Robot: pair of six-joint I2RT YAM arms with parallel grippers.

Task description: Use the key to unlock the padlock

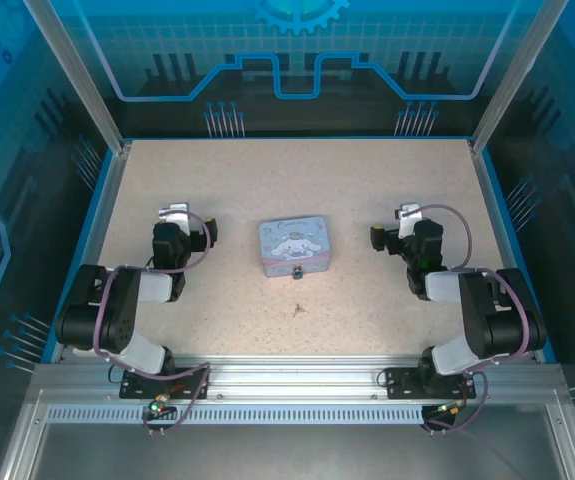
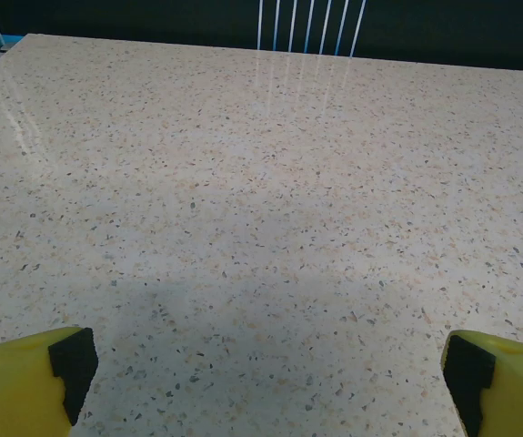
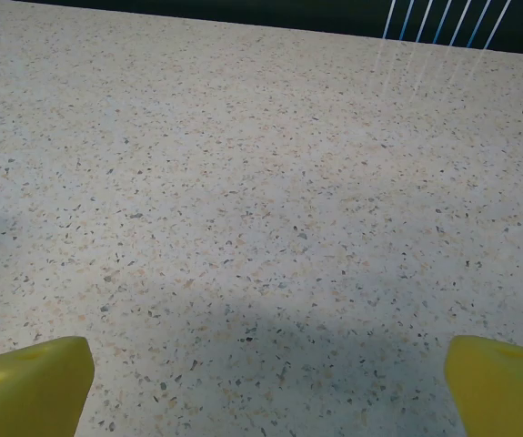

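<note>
top view, tin: pale-blue square tin point(image 1: 293, 243) with a cartoon dog sits mid-table point(image 1: 217, 170), between the two arms.
top view, padlock: tiny dark padlock point(image 1: 298, 272) at the tin's near edge, touching it or just beside it. Too small to tell whether it hangs on a clasp or lies loose.
top view, key: thin grey key point(image 1: 298, 309) lies flat on the table, on the near side of the padlock and apart from it.
top view, left gripper: left gripper point(image 1: 173, 212) sits left of the tin, well apart from lock and key.
top view, right gripper: right gripper point(image 1: 409, 213) is mirrored on the right, also well apart.
left wrist, left gripper: left gripper point(image 2: 270, 360) has its yellow fingers at the bottom corners, spread wide. Only bare speckled table lies between them, nothing is held.
right wrist, right gripper: right gripper point(image 3: 270, 350) is the same, jaws wide apart and holding nothing.
handling, key: my guess is light, stiff and very thin. Lying flat on a smooth top, it is likely to skid when nudged. Pinch the head and leave the blade free. I can't tell which end is the head.
handling, padlock: probably hard, slick metal, small enough to swivel under any push. Clamp the body across its flat sides and keep the keyhole exposed. Keyhole direction can't be told.
progress: looks like nothing is picked up yet. The key pickup likely comes first.
</note>
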